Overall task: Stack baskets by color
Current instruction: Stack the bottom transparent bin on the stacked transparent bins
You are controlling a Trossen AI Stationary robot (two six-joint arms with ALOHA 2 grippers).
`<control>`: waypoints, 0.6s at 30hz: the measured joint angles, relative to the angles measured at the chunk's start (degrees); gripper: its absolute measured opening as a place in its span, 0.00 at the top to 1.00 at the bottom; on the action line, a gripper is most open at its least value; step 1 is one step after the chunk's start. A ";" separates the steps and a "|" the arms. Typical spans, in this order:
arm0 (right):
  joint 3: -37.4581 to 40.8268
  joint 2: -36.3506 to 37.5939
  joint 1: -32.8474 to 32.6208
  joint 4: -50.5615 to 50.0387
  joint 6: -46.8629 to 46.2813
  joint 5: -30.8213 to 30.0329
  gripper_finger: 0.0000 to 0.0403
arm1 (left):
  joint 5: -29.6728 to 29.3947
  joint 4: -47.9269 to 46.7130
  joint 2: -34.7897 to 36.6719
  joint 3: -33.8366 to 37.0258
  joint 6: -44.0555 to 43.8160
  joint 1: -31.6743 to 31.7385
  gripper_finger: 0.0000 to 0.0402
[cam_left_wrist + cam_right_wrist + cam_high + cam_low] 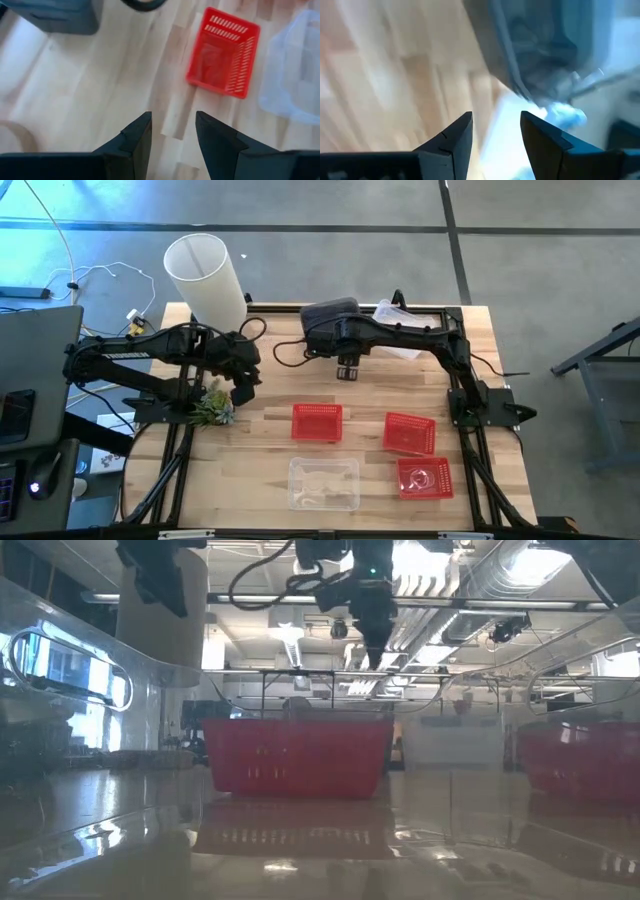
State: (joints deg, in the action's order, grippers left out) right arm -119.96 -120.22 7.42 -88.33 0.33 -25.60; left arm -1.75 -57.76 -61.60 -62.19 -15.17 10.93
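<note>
both grippers are empty with their dark fingers parted: the right gripper [348, 372] hangs above bare wood behind the red baskets, and the left gripper [243, 391] hovers over the table's left side, just beside the small green plant [213, 409]. around them, a tall white cylindrical lamp [205, 276] stands at the back left corner, close behind the left arm, and a dark grey basket [330, 320] sits at the back centre, partly covered by the right arm's forearm; a clear translucent basket [395, 315] lies just right of it under the same arm. on the open front of the light wooden table [265, 450] lie three red baskets with mesh walls: one near the centre [317, 422], one to its right [409, 433], and a third in front of that one [424, 478] with something pale inside that i cannot make out. a clear basket [323, 483], rectangular with rounded corners, rests at the front centre, apart from the red ones. in the low view the centre red basket [297, 755] stands upright, slatted sides tapering downward, with the right gripper well above it. the left arm reaches in from the left edge, elbow folded, wrist angled toward the centre; the right arm stretches from its base at the right edge across the back, wrist pointing down. cables trail on the floor beyond the table.
</note>
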 joint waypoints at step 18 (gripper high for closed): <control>0.04 4.87 -0.10 -1.67 -3.85 -0.86 0.62 | -6.94 4.05 -0.20 -0.01 -16.98 -18.14 0.65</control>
State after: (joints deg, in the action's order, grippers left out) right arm -119.92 -115.35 7.32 -90.00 -3.52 -26.46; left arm -8.70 -53.71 -61.81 -62.20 -32.14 -7.21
